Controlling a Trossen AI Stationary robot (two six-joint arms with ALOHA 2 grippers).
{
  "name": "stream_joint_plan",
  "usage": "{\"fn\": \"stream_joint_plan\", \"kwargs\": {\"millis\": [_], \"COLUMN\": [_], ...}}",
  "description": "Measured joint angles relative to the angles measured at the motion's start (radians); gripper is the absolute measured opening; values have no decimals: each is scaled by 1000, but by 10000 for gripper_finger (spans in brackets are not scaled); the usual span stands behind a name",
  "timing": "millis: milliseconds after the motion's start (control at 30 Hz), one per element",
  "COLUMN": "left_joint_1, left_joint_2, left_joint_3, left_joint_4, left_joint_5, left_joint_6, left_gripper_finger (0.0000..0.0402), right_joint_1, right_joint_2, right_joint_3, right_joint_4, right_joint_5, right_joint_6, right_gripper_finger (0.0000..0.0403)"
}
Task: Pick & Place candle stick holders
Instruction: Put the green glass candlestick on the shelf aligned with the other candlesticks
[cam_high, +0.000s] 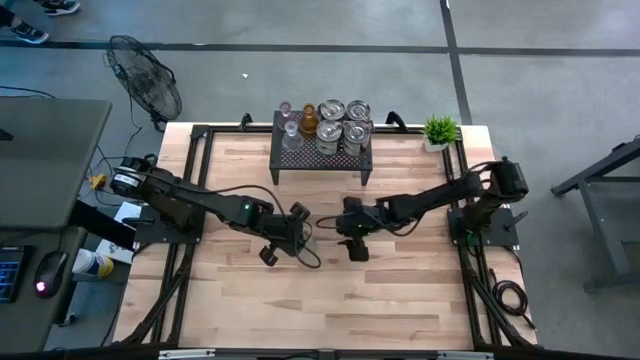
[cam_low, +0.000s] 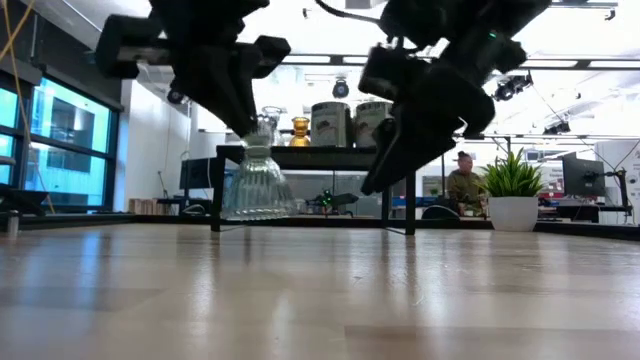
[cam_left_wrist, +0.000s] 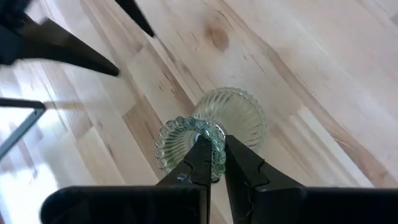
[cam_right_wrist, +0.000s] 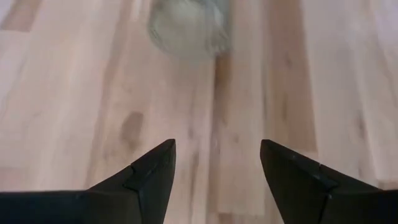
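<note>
Left hand (cam_left_wrist: 212, 155) is clamped on the beaded rim of one clear glass holder (cam_left_wrist: 214, 127) at mid-table (cam_high: 400, 290). Right hand (cam_right_wrist: 217, 165) beside it, fingers apart. Seven holders (cam_high: 328, 124) sit on one black rack (cam_high: 320, 158) at the far edge.

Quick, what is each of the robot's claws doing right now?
Left gripper: shut on the rim of the clear glass candle holder.
Right gripper: open, holding nothing, above the table.

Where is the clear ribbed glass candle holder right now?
In the high view the clear ribbed glass candle holder is held above mid-table in front of the black rack, its rim pinched by the left gripper, with the open right gripper just beside it.
</note>
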Motion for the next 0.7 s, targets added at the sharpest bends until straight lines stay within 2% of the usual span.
{"fn": "stream_joint_plan", "kwargs": {"millis": [133, 400, 600, 700], "left_joint_1": [0, 0, 10, 40], "left_joint_2": [-1, -2, -2, -2], "left_joint_3": [49, 149, 268, 341], "left_joint_4": [-46, -125, -243, -292], "left_joint_5": [-4, -101, -204, -201], "left_joint_6": [-30, -138, -188, -226], "left_gripper_finger": [14, 13, 13, 13], "right_joint_1": [15, 71, 108, 116], "right_joint_2": [-57, -171, -205, -207], "right_joint_3": [-94, -291, -394, -419], "right_joint_4": [76, 264, 392, 435], "right_joint_5": [53, 157, 204, 208], "right_joint_6": [39, 101, 102, 102], "right_gripper_finger": [226, 226, 226, 226]}}
